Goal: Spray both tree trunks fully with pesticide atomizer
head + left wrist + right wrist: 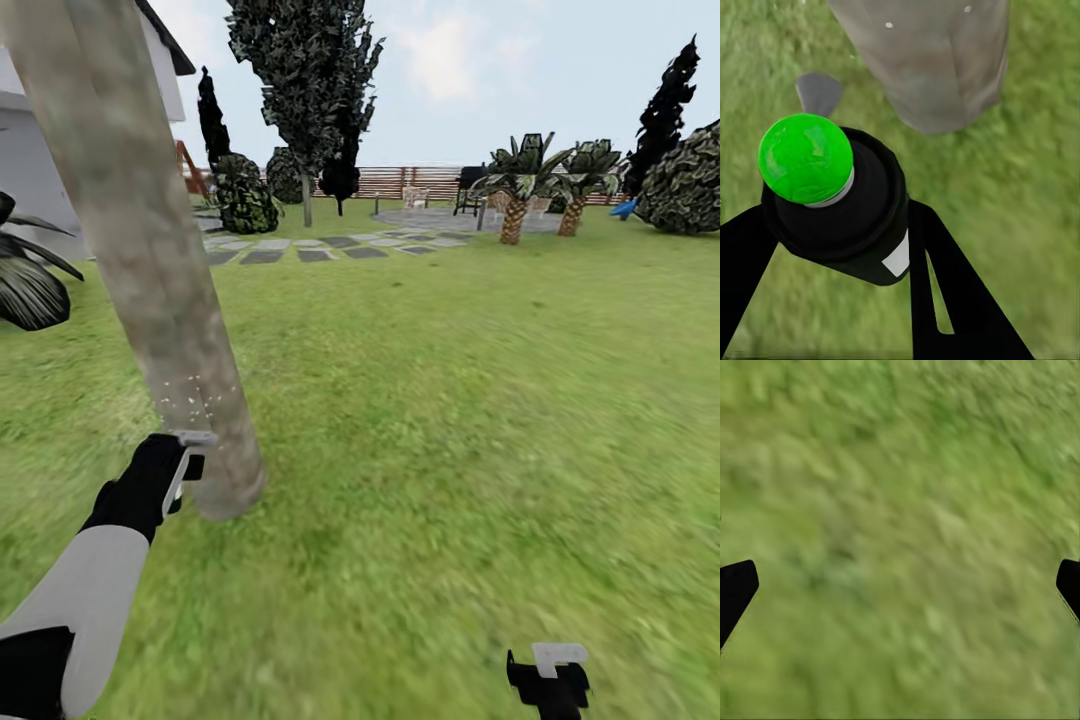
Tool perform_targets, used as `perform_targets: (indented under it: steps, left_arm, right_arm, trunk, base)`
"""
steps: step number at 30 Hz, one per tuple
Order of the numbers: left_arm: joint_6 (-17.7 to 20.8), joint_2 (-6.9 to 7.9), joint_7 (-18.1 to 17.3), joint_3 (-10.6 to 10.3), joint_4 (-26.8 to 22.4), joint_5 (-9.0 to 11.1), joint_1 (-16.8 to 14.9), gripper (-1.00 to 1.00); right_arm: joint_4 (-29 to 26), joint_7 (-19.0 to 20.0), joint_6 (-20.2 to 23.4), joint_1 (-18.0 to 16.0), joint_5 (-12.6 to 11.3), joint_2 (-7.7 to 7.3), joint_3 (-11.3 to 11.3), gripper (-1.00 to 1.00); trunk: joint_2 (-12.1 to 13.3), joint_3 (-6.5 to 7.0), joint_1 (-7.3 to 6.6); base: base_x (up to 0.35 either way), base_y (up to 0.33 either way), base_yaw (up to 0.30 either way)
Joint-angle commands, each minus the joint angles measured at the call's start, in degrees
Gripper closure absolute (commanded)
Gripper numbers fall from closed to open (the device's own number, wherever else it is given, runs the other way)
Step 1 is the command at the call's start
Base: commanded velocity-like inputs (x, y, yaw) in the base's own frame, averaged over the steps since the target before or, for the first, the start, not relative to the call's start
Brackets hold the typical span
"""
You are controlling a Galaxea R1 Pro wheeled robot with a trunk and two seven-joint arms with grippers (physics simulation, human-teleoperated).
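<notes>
A smooth, pale grey-beige trunk (150, 270) with faint green mottling is seen leaning across the head view, flaring slightly where it meets the blurry grass (430, 420). Just beside its base the left gripper (185, 462) is held, its jaws closed on the atomizer (847, 217). Fine white specks are scattered on the bark just above the gripper. In the left wrist view the atomizer is shown end-on as a dark cylinder with a glossy green dome on its cap, its long axis directed at the foot of the trunk (937, 67). Further right from the trunk, the right gripper (548, 678) is seen low over the grass; in its wrist view, its black fingertips (735, 589) stand wide apart around nothing but grass (907, 525).
</notes>
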Motion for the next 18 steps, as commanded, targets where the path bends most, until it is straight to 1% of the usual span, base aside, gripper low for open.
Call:
perform_targets:
  steps: [1, 6, 13, 15, 18]
  left_arm:
    - [0.2, -0.08, 0.1, -0.1, 0.0, -0.1, 0.0, 1.0]
    - [0.1, -0.15, 0.2, -0.2, 0.0, -0.1, 0.4, 1.0]
    - [0.1, -0.18, 0.2, -0.1, 0.1, 0.0, 1.4, 1.0]
    - [0.1, -0.67, 0.2, -0.2, 0.1, 0.2, 2.2, 1.0]
    - [-0.1, -0.99, 0.2, -0.2, 0.1, 0.4, 3.1, 1.0]
  right_arm:
    - [0.1, -0.2, -0.2, 0.0, 0.6, 0.01, -0.4, -1.0]
    - [0.1, -0.2, -0.2, 0.0, 0.6, 0.01, -0.4, -1.0]
    - [0.1, -0.2, -0.2, 0.0, 0.6, 0.01, -0.4, -1.0]
    - [0.1, -0.2, -0.2, 0.0, 0.6, 0.01, -0.4, -1.0]
    - [0.1, -0.2, -0.2, 0.0, 0.6, 0.01, -0.4, -1.0]
  trunk:
    - [0.0, -0.05, 0.01]
    - [0.0, -0.05, 0.01]
    - [0.0, -0.05, 0.01]
    - [0.0, -0.05, 0.01]
    - [0.0, -0.05, 0.01]
  base:
    - [0.218, -0.209, 0.277]
    - [0.257, -0.163, 0.277]
    - [0.327, -0.019, 0.277]
    - [0.13, -0.048, 0.277]
    - [0.024, -0.009, 0.277]
